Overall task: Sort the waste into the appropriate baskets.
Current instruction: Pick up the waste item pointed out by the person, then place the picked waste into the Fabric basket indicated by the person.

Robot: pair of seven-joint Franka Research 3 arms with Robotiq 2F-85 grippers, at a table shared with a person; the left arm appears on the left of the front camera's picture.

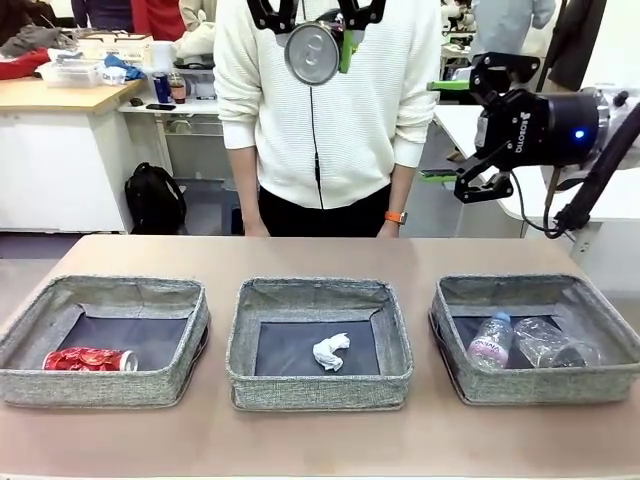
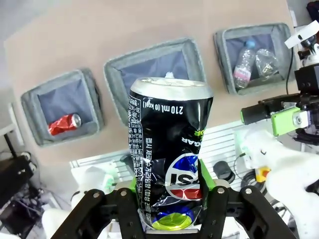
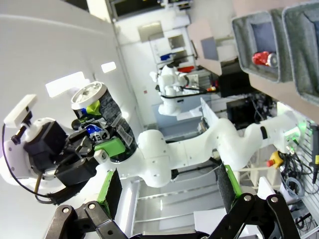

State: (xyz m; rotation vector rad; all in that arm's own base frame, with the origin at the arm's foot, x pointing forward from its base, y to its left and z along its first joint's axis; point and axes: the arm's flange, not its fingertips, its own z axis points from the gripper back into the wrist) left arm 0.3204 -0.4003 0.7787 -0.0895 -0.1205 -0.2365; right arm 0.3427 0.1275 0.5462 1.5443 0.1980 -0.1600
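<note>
High over the table's near side, my left gripper (image 1: pixel 313 36) is shut on the dark blue soda can (image 1: pixel 313 53), whose silver end faces the front camera. The left wrist view has the dented can (image 2: pixel 169 149) upright between the green pads, above the three grey baskets. The left basket (image 1: pixel 30 322) holds the red can (image 1: pixel 88 359), the middle basket (image 1: pixel 315 292) the white paper wad (image 1: pixel 330 351), and the right basket (image 1: pixel 600 305) the pink-labelled bottle (image 1: pixel 490 342) and the clear bottle (image 1: pixel 552 345). My right gripper (image 1: pixel 456 130) hangs open and empty, high at the right.
A person in a white sweater (image 1: pixel 325 110) stands at the table's far edge, arms hanging down. Bare tabletop (image 1: pixel 320 440) runs in front of the baskets and between them. In the right wrist view, the left arm (image 3: pixel 189 149) with the can crosses the picture.
</note>
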